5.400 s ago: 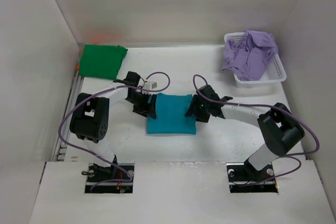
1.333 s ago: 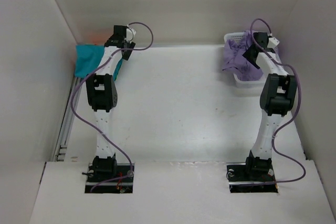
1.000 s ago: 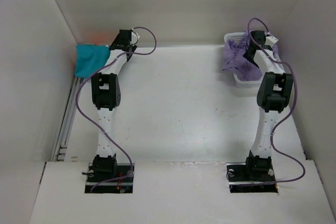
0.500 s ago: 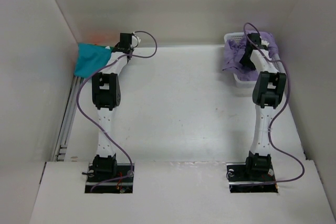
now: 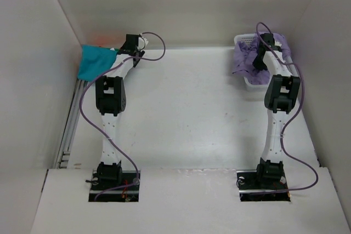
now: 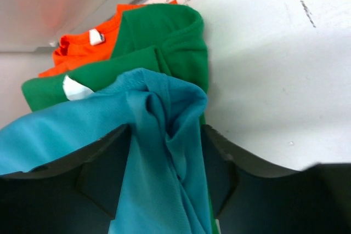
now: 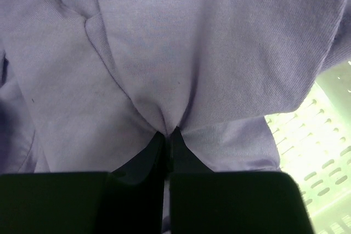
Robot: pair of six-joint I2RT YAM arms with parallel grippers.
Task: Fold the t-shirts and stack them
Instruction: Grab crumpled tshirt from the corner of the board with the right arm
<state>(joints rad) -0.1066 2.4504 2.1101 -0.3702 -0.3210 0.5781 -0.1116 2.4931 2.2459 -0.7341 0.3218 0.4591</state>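
Overhead, the table carries two work sites. At the far-left corner is the stack: the teal t-shirt lies on the dark green t-shirt, which lies on the orange t-shirt. At the far right, the white basket holds the crumpled lavender t-shirt.

My left gripper stands parted, with a bunched teal fold lying between its fingers. My right gripper is clenched on a pinch of lavender cloth.

Risks, as I judge them: pulling the left arm back could drag that fold and spoil the stack if cloth snags on a finger. Lifting on the right could catch the basket's lattice, or gather more than one layer.

Only the left wrist view reveals the green and orange shirts and their neck labels. Only the right wrist view shows the pinch itself.
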